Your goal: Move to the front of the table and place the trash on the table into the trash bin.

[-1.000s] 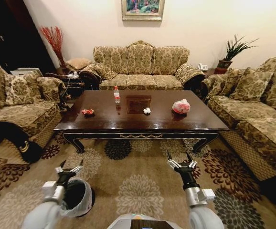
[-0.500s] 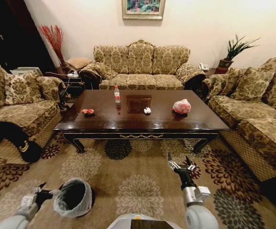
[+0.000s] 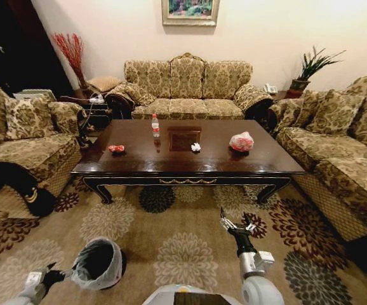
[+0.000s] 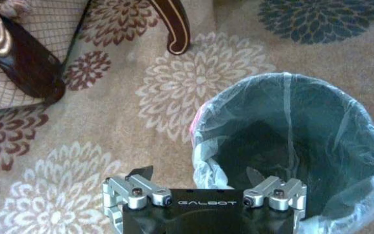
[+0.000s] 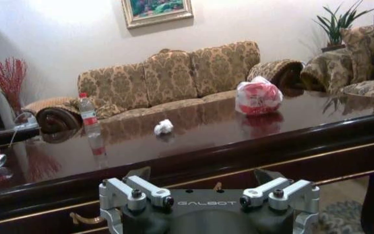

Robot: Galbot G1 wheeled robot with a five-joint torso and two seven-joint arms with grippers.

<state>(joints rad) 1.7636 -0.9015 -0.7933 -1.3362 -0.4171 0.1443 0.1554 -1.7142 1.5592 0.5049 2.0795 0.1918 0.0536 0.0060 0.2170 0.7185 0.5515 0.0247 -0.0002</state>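
Since the earlier head views the left gripper (image 3: pixel 49 274) has dropped low and swung out to the robot's left, and now sits beside the small round trash bin lined with a translucent whitish-pink plastic bag (image 3: pixel 98 264). The right gripper (image 3: pixel 237 226) has sunk slightly and points at the table. Both grippers are spread wide and carry nothing; the left wrist view shows one finger (image 4: pixel 254 174) over the bin's (image 4: pixel 291 146) rim.

All the trash lies on the large glossy dark brown wooden coffee table (image 3: pixel 171 166): the small clear bottle with a red label (image 3: pixel 155 126) near the far edge, the red crumpled wrapper (image 3: pixel 116 149) towards the left edge, the white paper wad (image 3: pixel 195 147) about mid-surface, and the pink-white knotted bag (image 3: pixel 240 142) towards the right edge.

The table stands well apart from the robot (nothing is within reach, I judge). The main risk seems to be the low left gripper snagging the loose liner or tipping the bin as the base drives forward; the right gripper could also strike the table's near edge.
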